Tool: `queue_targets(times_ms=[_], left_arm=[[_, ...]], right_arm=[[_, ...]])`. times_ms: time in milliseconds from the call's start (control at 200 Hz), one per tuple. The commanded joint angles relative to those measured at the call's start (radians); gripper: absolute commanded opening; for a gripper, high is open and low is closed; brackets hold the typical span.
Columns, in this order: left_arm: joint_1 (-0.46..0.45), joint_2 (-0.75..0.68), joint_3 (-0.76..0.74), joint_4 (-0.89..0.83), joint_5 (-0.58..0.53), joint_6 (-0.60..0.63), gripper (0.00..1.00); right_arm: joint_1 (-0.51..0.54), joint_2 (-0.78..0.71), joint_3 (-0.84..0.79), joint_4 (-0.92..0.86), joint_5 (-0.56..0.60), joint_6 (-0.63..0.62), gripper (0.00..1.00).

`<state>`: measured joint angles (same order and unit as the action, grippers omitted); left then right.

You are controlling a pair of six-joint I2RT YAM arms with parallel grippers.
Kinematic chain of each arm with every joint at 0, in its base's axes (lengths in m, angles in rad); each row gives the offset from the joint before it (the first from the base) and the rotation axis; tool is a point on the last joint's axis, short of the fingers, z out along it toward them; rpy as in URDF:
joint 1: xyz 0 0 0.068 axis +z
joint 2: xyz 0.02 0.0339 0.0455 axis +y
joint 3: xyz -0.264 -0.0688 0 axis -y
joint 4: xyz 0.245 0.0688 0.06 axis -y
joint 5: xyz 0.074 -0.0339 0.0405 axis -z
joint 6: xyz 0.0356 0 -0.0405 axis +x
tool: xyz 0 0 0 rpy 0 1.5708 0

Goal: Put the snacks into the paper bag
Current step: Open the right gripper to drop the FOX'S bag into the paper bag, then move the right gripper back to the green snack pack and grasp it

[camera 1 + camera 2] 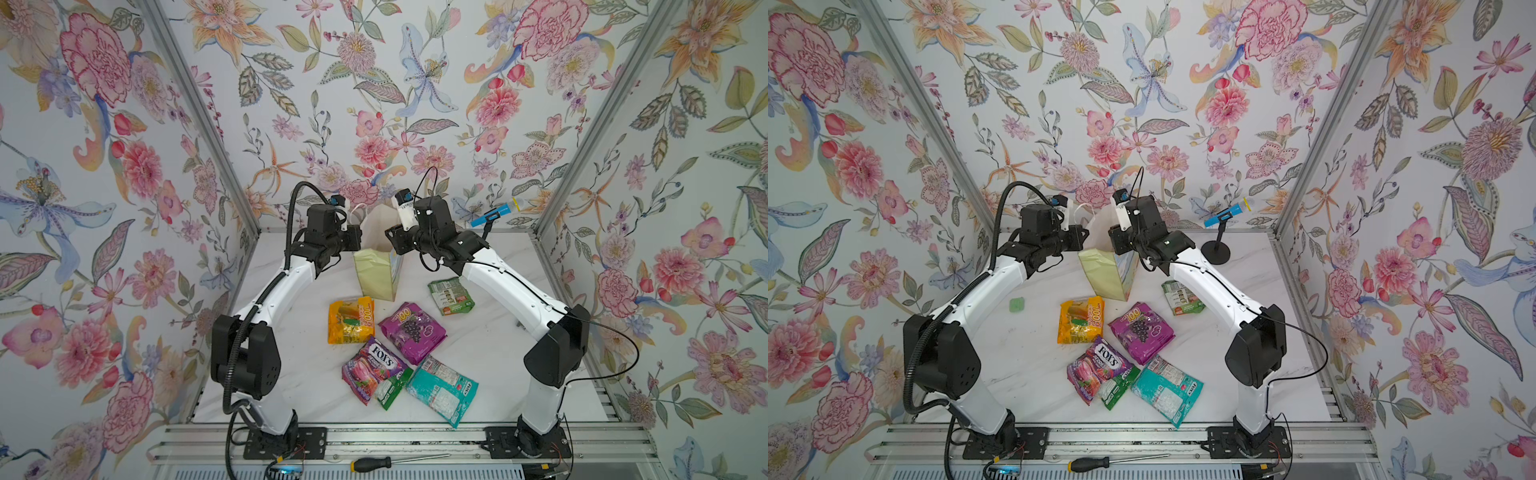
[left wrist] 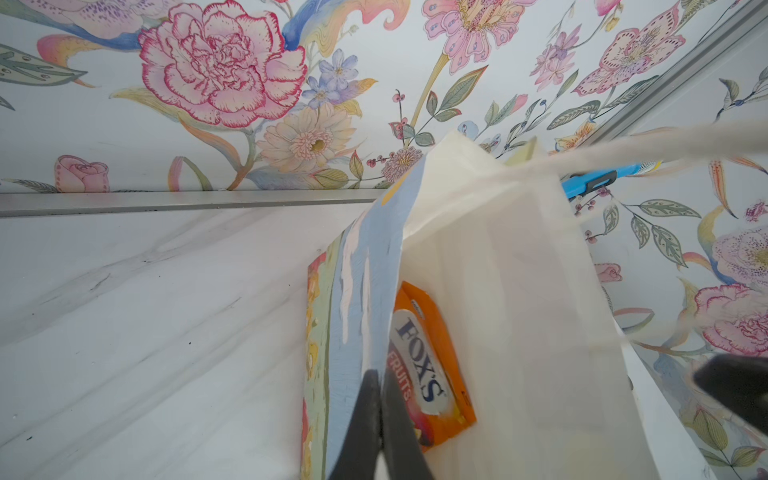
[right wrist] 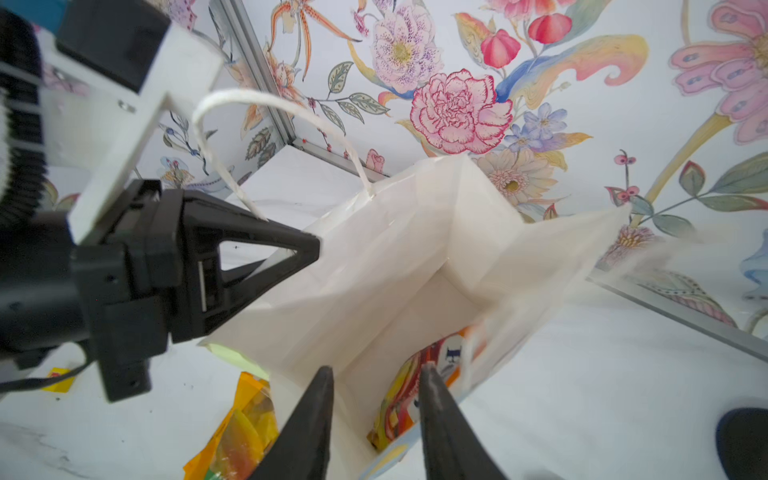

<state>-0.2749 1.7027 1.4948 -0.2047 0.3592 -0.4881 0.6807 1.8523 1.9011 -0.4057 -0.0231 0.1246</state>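
On the white marbled table (image 1: 498,357), a tall, narrow, pale yellow-green paper bag (image 1: 376,276) with a white inside is stood upright near the back wall, between the two arms. Its rim is pinched by the left gripper (image 2: 380,374), whose jaws are closed tight on the blue-printed wall of the bag. The right gripper (image 3: 376,370) is held over the bag's open mouth with its jaws parted, and nothing is gripped between them.

Six glossy plastic packets are spread on the table in front of the bag. A teal packet (image 1: 442,388) is laid nearest the front edge. A purple packet printed with grapes (image 1: 411,332) is found in the middle. An orange-yellow packet (image 1: 351,320) is placed beside it on the left arm's side, just before the bag. A purple-red "FOX'S" packet (image 1: 370,368) is overlapped with a narrow green packet (image 1: 392,388), which is wedged between it and the teal one. A square green packet (image 1: 451,296) is set apart beside the right forearm.

An orange "FOX'S" packet (image 2: 432,353) is seen inside the bag, leaned against the printed wall
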Motion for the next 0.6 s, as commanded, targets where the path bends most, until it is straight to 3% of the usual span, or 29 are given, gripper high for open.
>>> queue_targets(times_ms=[0, 205, 430, 595], left_arm=[[0.005, -0.040, -0.018, 0.021, -0.010, -0.017, 0.00], [0.004, -0.038, -0.024, 0.030, -0.007, -0.024, 0.00], [0.003, -0.043, -0.024, 0.028, -0.005, -0.023, 0.00], [0.005, -0.044, -0.022, 0.027, -0.015, -0.021, 0.00]], right_arm=[[-0.010, -0.080, -0.007, 0.031, -0.040, 0.034, 0.46], [-0.027, -0.266, -0.180, 0.139, -0.111, 0.123, 0.50], [-0.216, -0.590, -0.628, 0.304, -0.177, 0.325, 0.57], [-0.398, -0.668, -0.882, 0.294, -0.252, 0.476, 0.56]])
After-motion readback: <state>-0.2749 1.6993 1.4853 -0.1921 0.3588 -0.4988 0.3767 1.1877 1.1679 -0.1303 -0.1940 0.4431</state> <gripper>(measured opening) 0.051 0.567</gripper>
